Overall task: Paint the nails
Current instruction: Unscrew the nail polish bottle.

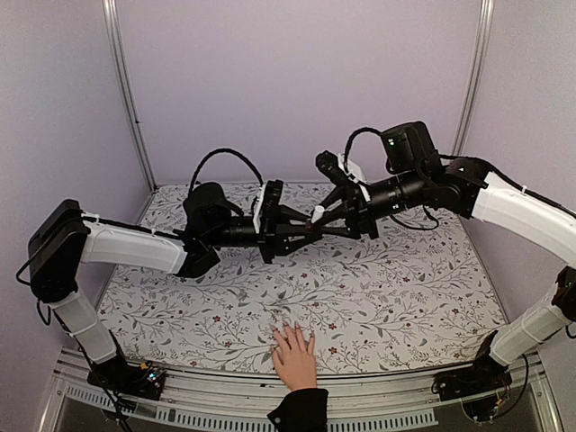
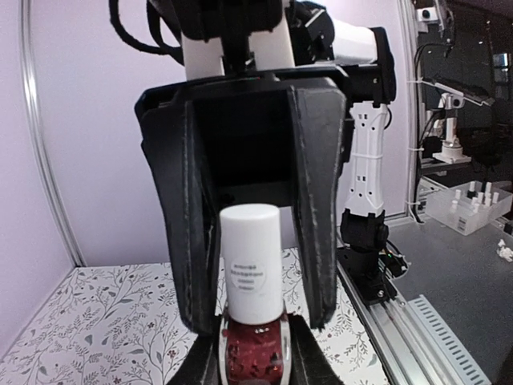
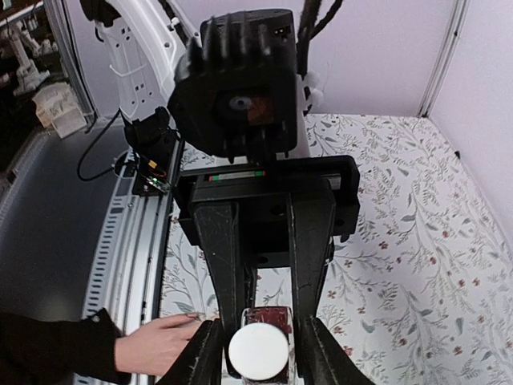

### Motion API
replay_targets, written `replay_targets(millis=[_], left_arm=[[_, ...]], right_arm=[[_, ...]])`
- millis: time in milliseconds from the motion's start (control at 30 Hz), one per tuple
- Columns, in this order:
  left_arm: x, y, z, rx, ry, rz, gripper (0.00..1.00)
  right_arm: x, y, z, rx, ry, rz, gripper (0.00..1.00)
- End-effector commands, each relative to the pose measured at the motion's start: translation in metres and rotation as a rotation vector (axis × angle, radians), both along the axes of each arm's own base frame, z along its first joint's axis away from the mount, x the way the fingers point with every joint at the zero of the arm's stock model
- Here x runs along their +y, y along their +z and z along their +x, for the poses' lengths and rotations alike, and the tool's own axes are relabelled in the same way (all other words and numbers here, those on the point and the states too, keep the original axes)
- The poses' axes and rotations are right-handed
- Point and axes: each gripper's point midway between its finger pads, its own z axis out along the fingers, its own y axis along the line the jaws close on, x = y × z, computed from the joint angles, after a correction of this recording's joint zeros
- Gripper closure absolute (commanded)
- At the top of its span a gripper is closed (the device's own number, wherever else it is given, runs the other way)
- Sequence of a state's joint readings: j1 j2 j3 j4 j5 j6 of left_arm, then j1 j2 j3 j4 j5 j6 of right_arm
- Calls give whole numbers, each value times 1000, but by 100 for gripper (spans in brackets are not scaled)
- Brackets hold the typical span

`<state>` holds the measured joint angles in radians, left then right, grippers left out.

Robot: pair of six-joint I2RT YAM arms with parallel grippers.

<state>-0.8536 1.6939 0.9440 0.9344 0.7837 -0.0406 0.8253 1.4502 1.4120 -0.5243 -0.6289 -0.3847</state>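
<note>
A small dark-red bottle (image 2: 255, 357) with a white cap (image 2: 251, 261) is held in the air above the middle of the table. My left gripper (image 2: 255, 365) is shut on the bottle's glass body. My right gripper (image 3: 258, 361) comes from the opposite side and straddles the white cap (image 3: 258, 351), with a thin gap showing on one side. In the top view both grippers meet at the bottle (image 1: 317, 214). A light-skinned hand (image 1: 295, 355) with a black cuff (image 1: 300, 409) lies flat at the near table edge, below the bottle. Its nails (image 1: 290, 329) are too small to make out.
The floral tablecloth (image 1: 405, 288) covers the table between purple walls. A metal rail (image 1: 216, 396) runs along the near edge. The hand (image 3: 160, 341) also shows in the right wrist view, under my fingers.
</note>
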Motion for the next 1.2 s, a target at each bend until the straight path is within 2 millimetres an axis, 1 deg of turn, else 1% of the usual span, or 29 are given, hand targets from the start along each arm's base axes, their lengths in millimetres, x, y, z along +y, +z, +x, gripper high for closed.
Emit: replay_targets(millis=[0, 67, 133, 200, 267, 333, 467, 500, 533, 600, 667, 733, 833, 900, 1067, 1167], left_arm=[[17, 37, 10, -58, 137, -128, 100], [20, 37, 19, -45, 196, -141, 100], [23, 36, 25, -35, 237, -148, 100], [25, 35, 33, -23, 286, -155, 100], [27, 34, 39, -14, 330, -160, 100], [29, 34, 46, -6, 370, -166, 100], [30, 34, 55, -2, 438, -160, 100], [30, 35, 57, -2, 455, -160, 100], [30, 34, 60, 1, 476, -158, 100], [29, 32, 65, 7, 510, -149, 100], [26, 30, 69, 18, 528, -138, 100], [25, 29, 71, 23, 543, -135, 100], [21, 26, 72, 26, 554, -122, 100], [17, 24, 72, 32, 563, -112, 100], [8, 21, 74, 6, 582, -76, 100], [5, 20, 75, -5, 599, -64, 100]], right_arm=[[1, 7, 4, -41, -44, 53, 58], [0, 17, 5, -59, -69, 104, 47], [-2, 22, 9, -71, -109, 144, 40], [-4, 29, 19, -68, -183, 184, 36], [-7, 32, 32, -49, -265, 214, 35], [-10, 34, 42, -13, -342, 249, 35], [-17, 44, 58, -14, -450, 307, 36], [-19, 46, 61, 9, -480, 318, 37], [-19, 54, 62, 3, -487, 345, 38], [-18, 59, 64, 7, -496, 369, 40], [-16, 59, 65, 20, -493, 379, 42], [-14, 55, 67, 36, -499, 373, 44], [-12, 51, 71, 51, -515, 369, 47], [-11, 51, 73, 54, -525, 376, 49], [-8, 50, 78, 67, -543, 373, 54], [-4, 47, 78, 75, -535, 367, 55]])
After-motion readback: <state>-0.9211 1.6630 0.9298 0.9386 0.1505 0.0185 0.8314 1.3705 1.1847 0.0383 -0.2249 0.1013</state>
